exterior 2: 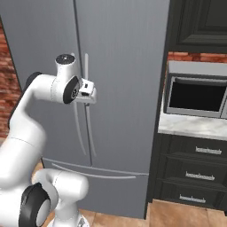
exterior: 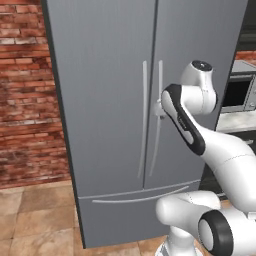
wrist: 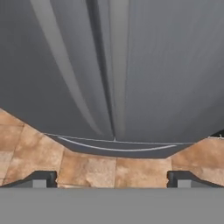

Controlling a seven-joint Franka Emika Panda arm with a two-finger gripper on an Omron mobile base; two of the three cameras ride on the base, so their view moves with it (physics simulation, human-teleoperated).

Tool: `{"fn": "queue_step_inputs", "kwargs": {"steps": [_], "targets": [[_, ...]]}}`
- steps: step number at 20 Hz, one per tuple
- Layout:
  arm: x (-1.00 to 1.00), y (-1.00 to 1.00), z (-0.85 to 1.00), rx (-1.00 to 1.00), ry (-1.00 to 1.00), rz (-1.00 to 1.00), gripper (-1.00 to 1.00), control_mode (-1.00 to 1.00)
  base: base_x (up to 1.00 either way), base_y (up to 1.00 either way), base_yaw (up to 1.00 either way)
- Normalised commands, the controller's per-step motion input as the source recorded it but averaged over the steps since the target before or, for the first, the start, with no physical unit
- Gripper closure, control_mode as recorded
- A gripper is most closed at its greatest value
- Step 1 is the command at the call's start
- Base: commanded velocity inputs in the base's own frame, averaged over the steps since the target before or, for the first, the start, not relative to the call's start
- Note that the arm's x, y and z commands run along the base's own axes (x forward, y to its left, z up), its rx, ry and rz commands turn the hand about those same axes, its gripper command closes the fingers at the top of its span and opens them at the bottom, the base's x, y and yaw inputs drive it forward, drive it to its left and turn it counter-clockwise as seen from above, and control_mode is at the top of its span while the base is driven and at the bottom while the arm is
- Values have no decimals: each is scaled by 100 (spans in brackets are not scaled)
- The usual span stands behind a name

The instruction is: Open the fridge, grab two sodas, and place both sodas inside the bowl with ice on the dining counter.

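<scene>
Fridge (exterior: 110, 100) doors shut as I watched, my gripper (wrist: 112, 179) just before the right handle (exterior 2: 87, 102), fingers (wrist: 41, 178) spread wide, grasping nothing.

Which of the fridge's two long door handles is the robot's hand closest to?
The right door's handle. The open gripper sits right at it, about halfway up, while the left door's handle lies just across the seam between the doors.

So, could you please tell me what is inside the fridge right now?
That cannot be seen: both doors of the fridge and its bottom drawer are closed, so whatever it holds is covered. The gripper is close to the door handles, jaws wide apart, holding nothing.
</scene>
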Motion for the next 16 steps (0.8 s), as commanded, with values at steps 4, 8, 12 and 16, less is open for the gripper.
{"fn": "queue_step_inputs", "kwargs": {"steps": [4, 8, 12, 16], "targets": [[20, 28, 0, -8, -4, 0, -100, -100, 0, 0, 0], [46, 2, 0, -14, 0, -2, -100, -100, 0, 0, 0], [55, -24, 0, -15, 0, 0, -100, -100, 0, 0, 0], [47, -10, 0, -6, 0, 0, -100, -100, 0, 0, 0]]}}
